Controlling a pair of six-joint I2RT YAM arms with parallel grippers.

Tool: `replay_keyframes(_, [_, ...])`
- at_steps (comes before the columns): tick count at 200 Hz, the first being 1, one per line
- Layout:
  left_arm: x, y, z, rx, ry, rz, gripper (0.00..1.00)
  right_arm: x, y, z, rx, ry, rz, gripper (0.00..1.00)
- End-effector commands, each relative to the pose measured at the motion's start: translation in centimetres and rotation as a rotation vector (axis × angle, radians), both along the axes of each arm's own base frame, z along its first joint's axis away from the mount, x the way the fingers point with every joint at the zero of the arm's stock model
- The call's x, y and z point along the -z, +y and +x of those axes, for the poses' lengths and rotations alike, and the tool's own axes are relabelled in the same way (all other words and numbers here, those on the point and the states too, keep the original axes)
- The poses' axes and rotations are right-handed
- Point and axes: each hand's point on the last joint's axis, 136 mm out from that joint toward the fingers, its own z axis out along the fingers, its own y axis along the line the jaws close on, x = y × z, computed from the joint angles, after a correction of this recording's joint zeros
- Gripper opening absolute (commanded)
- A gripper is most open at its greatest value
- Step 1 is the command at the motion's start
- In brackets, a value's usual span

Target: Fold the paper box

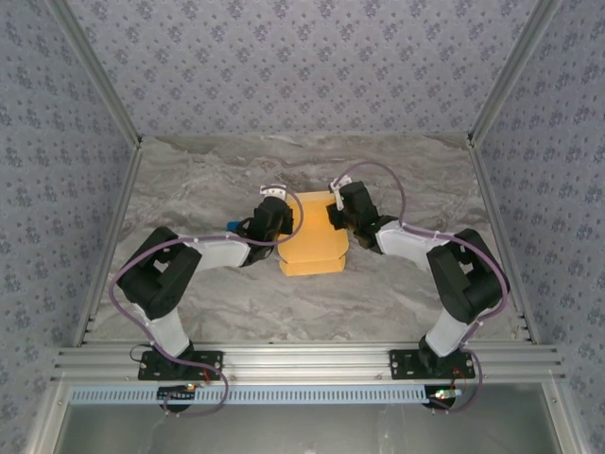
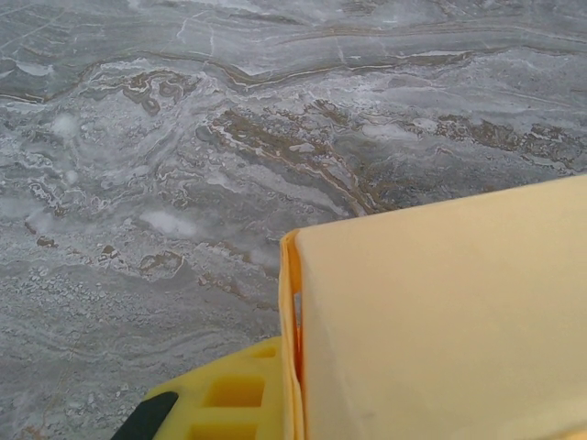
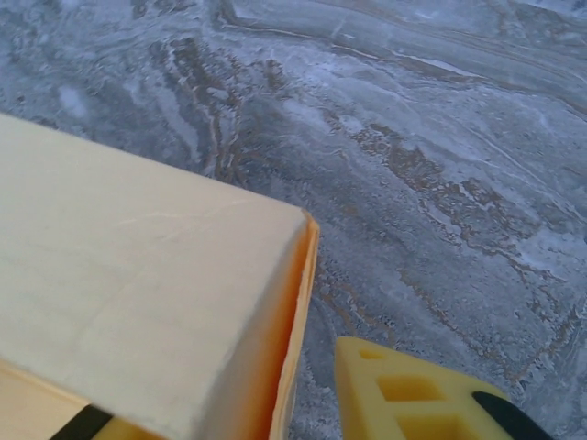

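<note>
The yellow-orange paper box [image 1: 315, 241] lies at the middle of the marble table, with a panel folded over its top and a stepped flap toward the near side. My left gripper [image 1: 285, 219] is at its left wall. In the left wrist view one yellow finger [image 2: 229, 399] presses flat against the outside of that doubled wall [image 2: 290, 348]; the other finger is hidden under the box's top panel [image 2: 440, 312]. My right gripper [image 1: 340, 216] straddles the right wall. One of its fingers [image 3: 413, 399] stands a clear gap away from the box edge [image 3: 295, 330].
A tiny blue object [image 1: 233, 225] sits by my left wrist. Grey marble table [image 1: 397, 284] spreads around the box. Patterned walls close in the back and both sides, and an aluminium rail [image 1: 302, 359] runs along the near edge.
</note>
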Motion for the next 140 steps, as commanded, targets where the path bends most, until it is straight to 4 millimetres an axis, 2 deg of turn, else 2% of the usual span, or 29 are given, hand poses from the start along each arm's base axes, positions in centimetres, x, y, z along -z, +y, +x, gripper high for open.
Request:
replay_keyframes(1, [-2.0,-0.5,0.2,0.005,-0.034,-0.048,0.00,0.0,-1.9,1.1,0.161,-0.008,-0.042,0.24])
replay_keyframes(46, [-2.0,-0.6,0.2,0.002,-0.033,-0.053,0.00,0.7,-3.6,0.3,0.317,-0.011,-0.134,0.19])
replay_keyframes(140, [-1.5,0.1,0.5,-0.047,-0.019,-0.039,0.00,0.2,-3.9,-1.1,0.468,-0.055,-0.310,0.19])
